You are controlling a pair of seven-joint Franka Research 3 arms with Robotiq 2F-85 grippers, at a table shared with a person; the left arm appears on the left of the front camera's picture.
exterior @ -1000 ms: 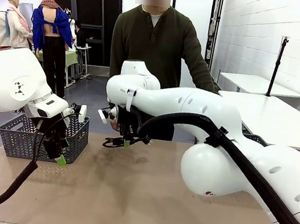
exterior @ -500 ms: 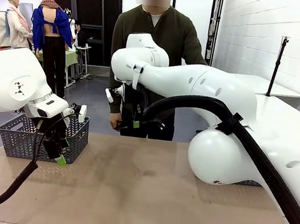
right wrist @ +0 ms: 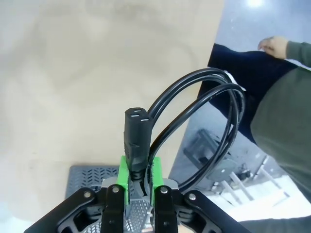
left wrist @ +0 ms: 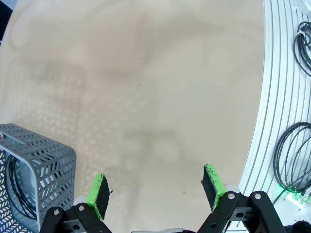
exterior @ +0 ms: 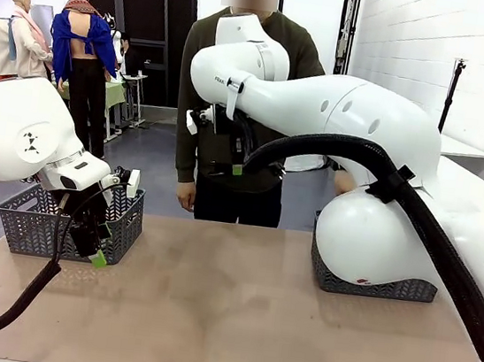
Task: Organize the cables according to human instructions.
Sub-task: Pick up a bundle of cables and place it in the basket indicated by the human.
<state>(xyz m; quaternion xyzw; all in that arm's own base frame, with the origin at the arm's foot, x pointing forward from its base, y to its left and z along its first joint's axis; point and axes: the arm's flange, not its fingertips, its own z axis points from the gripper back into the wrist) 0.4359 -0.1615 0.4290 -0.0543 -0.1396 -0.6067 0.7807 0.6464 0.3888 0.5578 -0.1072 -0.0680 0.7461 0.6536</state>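
My right gripper (exterior: 236,168) hangs high over the table's far edge, in front of the person's chest. In the right wrist view this gripper (right wrist: 140,174) is shut on a black cable just below its plug (right wrist: 135,132). The cable's loops (right wrist: 204,109) arc off to the right, clear of the table. My left gripper (exterior: 95,253) hovers low beside the left grey basket (exterior: 17,225), and its fingers (left wrist: 98,193) stand open with nothing between them. A coiled cable (left wrist: 15,190) lies inside that basket (left wrist: 51,154).
A second grey basket (exterior: 371,285) stands at the table's right, partly behind my right arm. The person stands at the far side, one hand (right wrist: 273,45) down at the side. More black cable coils (left wrist: 290,160) lie beyond the table's edge in the left wrist view.
My right arm has lifted the cable from just above the table's far edge up to the person's chest height and slightly right. The left arm has stayed still.
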